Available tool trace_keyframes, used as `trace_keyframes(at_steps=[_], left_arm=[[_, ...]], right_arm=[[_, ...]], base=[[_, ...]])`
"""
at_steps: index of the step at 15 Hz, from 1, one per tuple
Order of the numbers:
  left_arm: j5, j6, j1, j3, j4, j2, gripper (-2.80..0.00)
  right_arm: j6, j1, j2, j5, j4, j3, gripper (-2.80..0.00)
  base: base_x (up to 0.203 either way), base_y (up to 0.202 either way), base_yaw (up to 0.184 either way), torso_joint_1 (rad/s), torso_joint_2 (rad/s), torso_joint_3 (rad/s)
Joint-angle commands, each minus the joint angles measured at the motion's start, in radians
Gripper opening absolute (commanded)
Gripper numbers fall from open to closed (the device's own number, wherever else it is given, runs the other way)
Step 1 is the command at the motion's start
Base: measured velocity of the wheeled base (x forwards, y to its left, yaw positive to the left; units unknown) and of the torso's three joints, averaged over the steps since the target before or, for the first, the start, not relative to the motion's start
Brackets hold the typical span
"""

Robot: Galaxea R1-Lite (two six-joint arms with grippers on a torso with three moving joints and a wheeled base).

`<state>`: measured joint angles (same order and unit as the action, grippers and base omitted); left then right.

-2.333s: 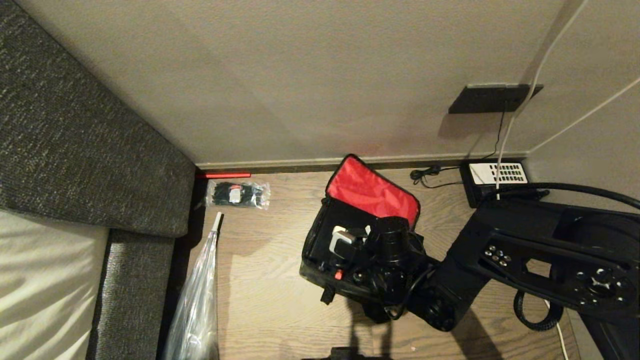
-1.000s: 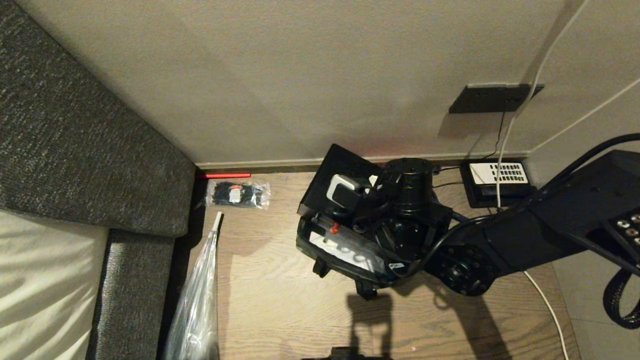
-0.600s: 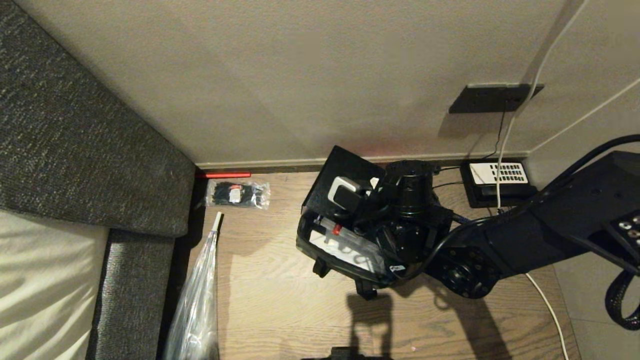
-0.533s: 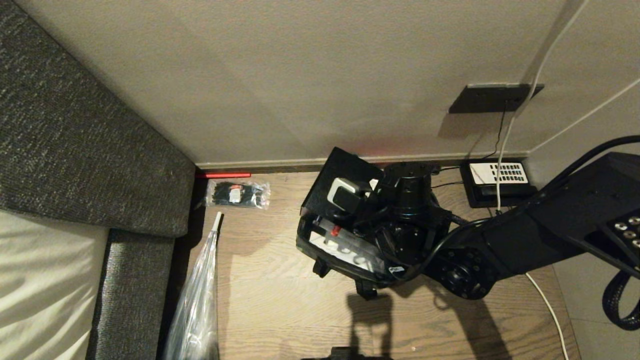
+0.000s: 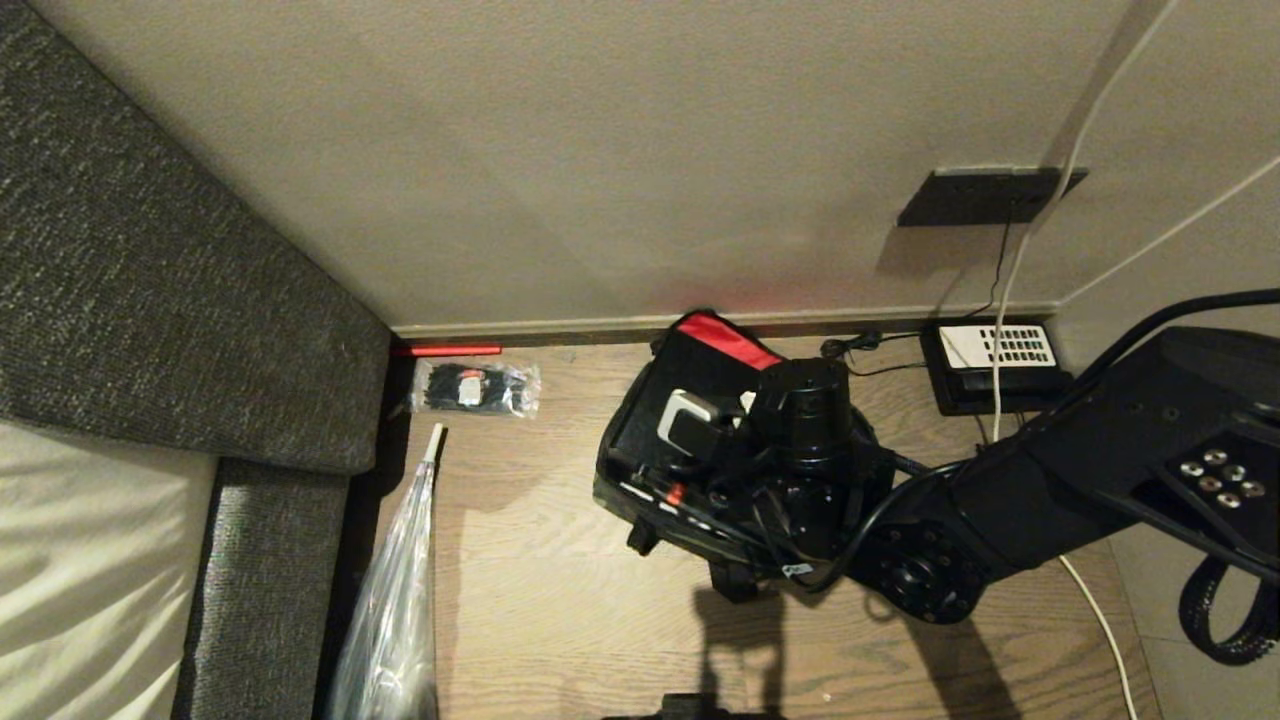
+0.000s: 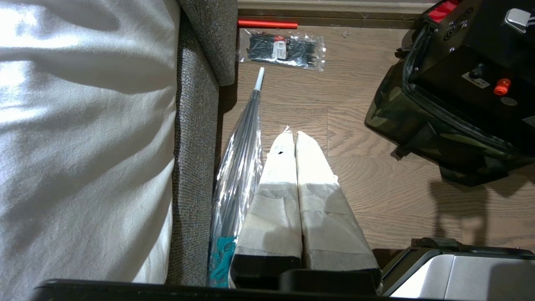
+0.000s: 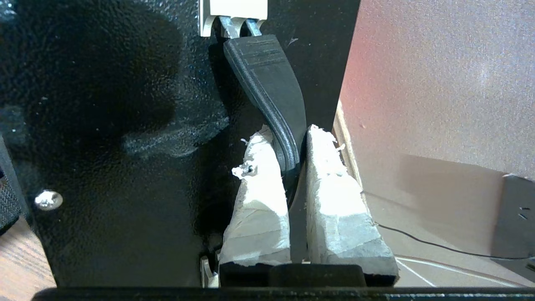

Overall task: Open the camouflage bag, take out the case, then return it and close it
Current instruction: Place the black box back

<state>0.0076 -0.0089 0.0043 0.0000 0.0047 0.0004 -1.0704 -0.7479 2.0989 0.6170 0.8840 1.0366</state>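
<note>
The right end effector [image 7: 288, 161] is lowering the case [image 7: 125, 125] into the camouflage bag [image 6: 418, 121].

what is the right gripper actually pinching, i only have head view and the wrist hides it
observer: In the right wrist view the right gripper is shut on the black handle of the case, one finger on each side of the handle.
operator: and where is the left arm, its not in my view at all
observer: The left wrist view shows the left gripper shut on nothing, hanging over the wood floor between a clear plastic sleeve and the camouflage bag, touching neither.
</note>
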Motion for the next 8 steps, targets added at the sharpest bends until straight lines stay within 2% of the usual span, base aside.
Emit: trace_keyframes(at_steps=[1, 8], left_arm=[[0.000, -0.001, 0.000, 0.003, 0.000, -0.002, -2.80], [0.000, 0.000, 0.000, 0.003, 0.000, -0.002, -2.80]], right_arm=[[-0.014, 0.001, -0.013, 0.003, -0.002, -0.006, -2.80], [-0.026, 0.001, 0.018, -0.019, -0.008, -0.073, -2.80]], base=[[0.000, 0.000, 0.000, 0.000, 0.00, 0.000], [0.000, 0.000, 0.000, 0.000, 0.00, 0.000]])
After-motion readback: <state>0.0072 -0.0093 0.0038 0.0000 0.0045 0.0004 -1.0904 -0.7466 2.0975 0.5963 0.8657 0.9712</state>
